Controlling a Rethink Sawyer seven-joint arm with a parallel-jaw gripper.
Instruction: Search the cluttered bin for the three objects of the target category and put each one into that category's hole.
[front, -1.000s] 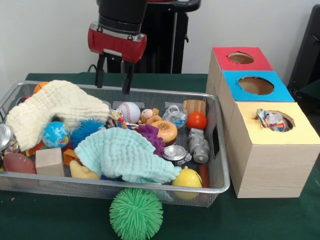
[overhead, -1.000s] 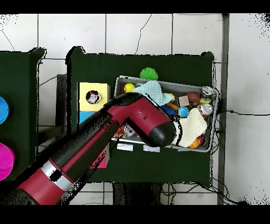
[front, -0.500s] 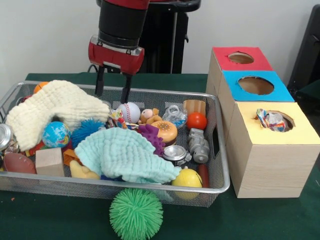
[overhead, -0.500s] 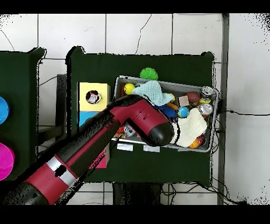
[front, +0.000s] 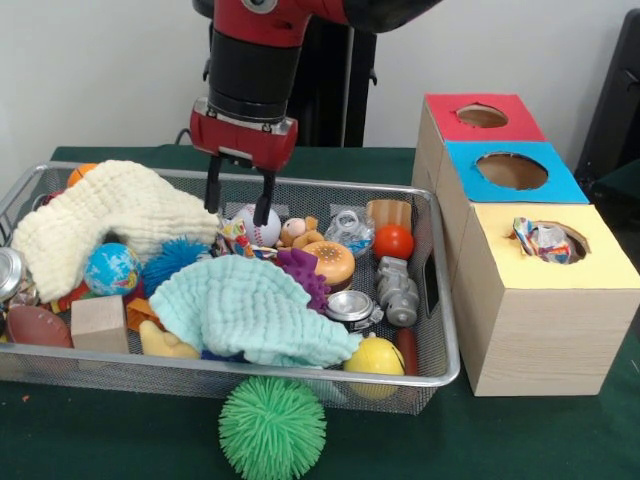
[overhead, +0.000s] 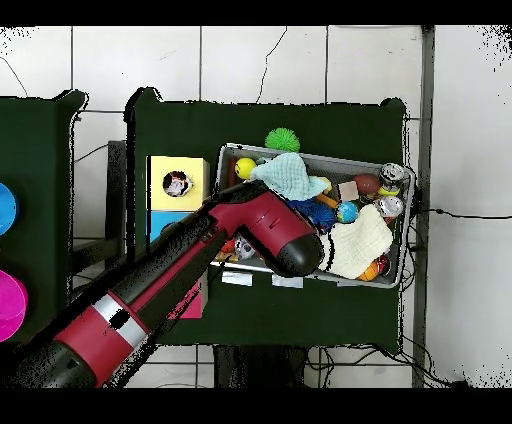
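Lowered since before, end effector (front: 239, 208) — fingers apart — is near the baseball (front: 257, 226) in the bin (front: 440, 330).

You're looking at a table (front: 60, 440) covered in dark green cloth, and a wire mesh bin (front: 440, 330) sits on it at the left of the front view. Just in front of the bin, a spiky green ball (front: 272, 427) rests on the cloth. To the right, touching the bin's side, stands a row of boxes: yellow-topped (front: 545, 300), blue-topped (front: 512, 172), red-topped (front: 480, 116)
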